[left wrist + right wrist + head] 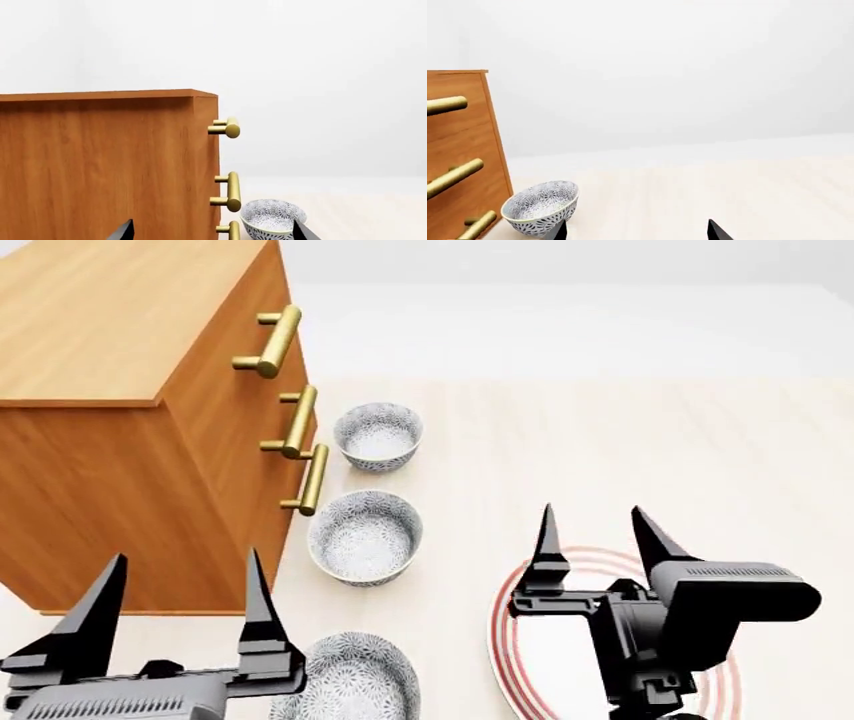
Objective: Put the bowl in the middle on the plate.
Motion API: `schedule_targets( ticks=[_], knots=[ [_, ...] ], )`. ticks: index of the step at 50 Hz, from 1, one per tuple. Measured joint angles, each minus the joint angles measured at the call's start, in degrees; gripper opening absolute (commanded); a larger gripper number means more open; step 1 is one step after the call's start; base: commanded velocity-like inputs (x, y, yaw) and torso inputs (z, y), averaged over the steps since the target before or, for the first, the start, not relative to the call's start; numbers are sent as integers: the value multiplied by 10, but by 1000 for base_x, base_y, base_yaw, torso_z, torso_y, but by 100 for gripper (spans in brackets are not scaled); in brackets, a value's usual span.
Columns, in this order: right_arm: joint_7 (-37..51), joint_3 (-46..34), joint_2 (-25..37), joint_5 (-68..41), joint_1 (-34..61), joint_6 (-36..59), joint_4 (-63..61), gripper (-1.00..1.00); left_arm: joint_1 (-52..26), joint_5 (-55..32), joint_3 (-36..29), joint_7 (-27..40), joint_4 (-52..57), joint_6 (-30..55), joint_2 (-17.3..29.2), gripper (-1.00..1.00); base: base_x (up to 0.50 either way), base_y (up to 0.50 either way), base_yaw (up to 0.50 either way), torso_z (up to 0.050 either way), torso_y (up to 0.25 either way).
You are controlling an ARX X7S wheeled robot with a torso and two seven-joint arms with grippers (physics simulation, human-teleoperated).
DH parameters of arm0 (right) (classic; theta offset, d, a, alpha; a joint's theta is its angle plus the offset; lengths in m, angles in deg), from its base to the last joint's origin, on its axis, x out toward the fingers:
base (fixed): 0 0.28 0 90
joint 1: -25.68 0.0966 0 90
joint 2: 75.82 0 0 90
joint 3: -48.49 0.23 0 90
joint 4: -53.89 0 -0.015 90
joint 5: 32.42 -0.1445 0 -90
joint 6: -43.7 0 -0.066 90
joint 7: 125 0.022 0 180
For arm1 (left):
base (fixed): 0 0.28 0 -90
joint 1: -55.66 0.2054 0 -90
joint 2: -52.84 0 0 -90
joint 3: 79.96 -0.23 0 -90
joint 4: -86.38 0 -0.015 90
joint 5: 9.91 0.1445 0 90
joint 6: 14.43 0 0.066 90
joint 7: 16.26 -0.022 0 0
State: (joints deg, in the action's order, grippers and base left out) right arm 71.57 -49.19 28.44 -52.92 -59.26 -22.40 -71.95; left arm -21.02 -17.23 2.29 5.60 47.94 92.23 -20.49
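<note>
Three speckled bowls stand in a row beside the wooden cabinet. The bowl in the middle (366,537) sits between the far one (378,437) and the near one (344,680). The red-ringed plate (507,625) lies to their right, largely hidden under my right gripper (594,525), which hovers open and empty above it. My left gripper (184,575) is open and empty in front of the cabinet, left of the near bowl. A single bowl (272,217) shows between the left gripper's (213,230) fingers, and one bowl (540,207) sits beside the right gripper (637,230); which of the three each is, I cannot tell.
The tall wooden cabinet (120,350) with brass handles (300,420) stands at the left, its handles reaching toward the bowls. The pale wooden floor (641,440) spreads to the right and ends at a white wall.
</note>
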Motion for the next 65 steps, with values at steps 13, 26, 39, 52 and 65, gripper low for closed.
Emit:
schedule_targets(
  ticks=[13, 26, 39, 52, 65],
  knots=[
    [17, 30, -28, -209, 299, 313, 59, 100, 1, -7, 2, 7, 10, 6, 7, 100, 0, 0, 0, 0, 0],
    [36, 44, -81, -342, 503, 522, 244, 100, 2, -18, 4, 11, 11, 5, 13, 100, 0, 0, 0, 0, 0],
    [30, -19, -104, -366, 637, 591, 405, 100, -3, -29, 1, 13, 7, 12, 18, 100, 0, 0, 0, 0, 0],
    [-21, -115, -115, -347, 731, 605, 570, 100, -5, -38, 0, 15, 6, 14, 24, 100, 0, 0, 0, 0, 0],
    [-55, -194, -124, -336, 775, 610, 680, 100, -5, -40, -3, 19, 5, 15, 29, 100, 0, 0, 0, 0, 0]
  ],
)
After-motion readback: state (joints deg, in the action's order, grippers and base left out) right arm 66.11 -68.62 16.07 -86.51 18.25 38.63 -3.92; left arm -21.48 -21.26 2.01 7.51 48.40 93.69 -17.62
